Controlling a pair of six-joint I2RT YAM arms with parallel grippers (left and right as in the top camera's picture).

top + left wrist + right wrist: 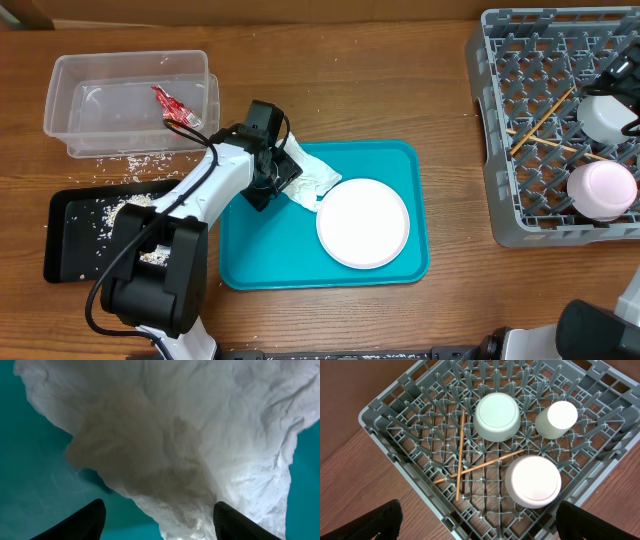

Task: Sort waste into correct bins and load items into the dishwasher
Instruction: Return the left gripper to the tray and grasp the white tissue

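White crumpled paper fills the space between my left fingers. My left gripper is spread wide, one dark tip on either side of the napkin. I cannot tell whether either pad presses on it. The napkin lies on the teal tray, at its upper left corner. The white plate sits beside it on the same tray, near the middle.

Left of the teal tray is the black tray, with rice scattered in it. More grains lie on the wooden table above it. Behind that stands the clear tub, with the red wrapper inside.

My right gripper hangs wide open over the grey dish rack, with nothing between its tips. Two white bowls sit bottom-up in the rack, and a smaller white cup stands beside the far one. The chopsticks lie crossed on the pegs to the left of the bowls, one tip reaching in between them.
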